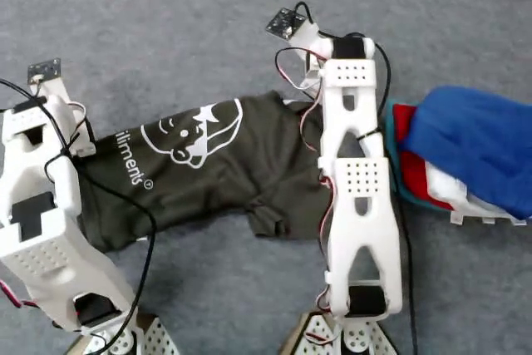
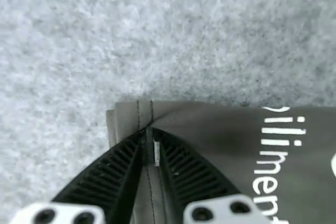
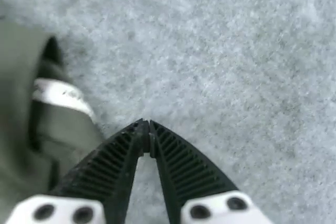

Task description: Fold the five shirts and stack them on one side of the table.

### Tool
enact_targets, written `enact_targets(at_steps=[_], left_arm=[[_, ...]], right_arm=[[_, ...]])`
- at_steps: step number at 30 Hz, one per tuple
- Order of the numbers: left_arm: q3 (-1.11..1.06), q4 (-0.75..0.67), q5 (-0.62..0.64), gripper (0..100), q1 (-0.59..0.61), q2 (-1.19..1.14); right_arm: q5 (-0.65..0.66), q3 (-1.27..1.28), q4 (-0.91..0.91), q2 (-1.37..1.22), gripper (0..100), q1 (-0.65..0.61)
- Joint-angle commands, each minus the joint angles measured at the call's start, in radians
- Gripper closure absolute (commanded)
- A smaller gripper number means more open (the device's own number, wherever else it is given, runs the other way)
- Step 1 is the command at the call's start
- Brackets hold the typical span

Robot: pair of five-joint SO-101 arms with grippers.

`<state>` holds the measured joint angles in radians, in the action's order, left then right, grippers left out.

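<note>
A dark olive shirt with a white print lies spread across the grey table between the two arms. My left gripper is shut on the shirt's hemmed edge, close to a corner at the shirt's left end in the high view. My right gripper is shut just above the grey table, with the shirt's collar and its white label right beside it. I see nothing between its fingers. Folded shirts are stacked at the table's right side, a blue one on top.
Under the blue shirt lie red, white and teal layers, close to the right arm. The left arm stands at the table's left. Bare grey table stretches behind the shirt.
</note>
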<state>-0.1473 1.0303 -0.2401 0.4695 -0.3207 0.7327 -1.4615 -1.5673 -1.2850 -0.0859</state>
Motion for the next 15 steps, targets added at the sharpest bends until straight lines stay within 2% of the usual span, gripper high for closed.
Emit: enact_targets(at_steps=[1, 4, 8, 12, 15], left_arm=[[0.138, 0.138, 0.009, 98, 0.000, 0.065], [0.206, 0.241, 0.009, 98, -0.043, 0.140], [0.209, 0.333, -0.008, 98, -0.124, 0.280], [0.087, 0.333, -0.020, 98, -0.158, 0.447], [-0.072, 0.270, -0.020, 98, -0.135, 0.579]], right_arm=[[0.008, -0.154, -0.120, 0.091, 99.4, 0.012], [0.014, -0.209, -0.219, 0.147, 99.4, 0.001], [0.012, -0.076, -0.222, 0.259, 99.4, -0.004], [0.025, 0.185, -0.222, 0.458, 99.4, -0.010], [0.104, 0.430, -0.221, 0.665, 99.4, -0.016]])
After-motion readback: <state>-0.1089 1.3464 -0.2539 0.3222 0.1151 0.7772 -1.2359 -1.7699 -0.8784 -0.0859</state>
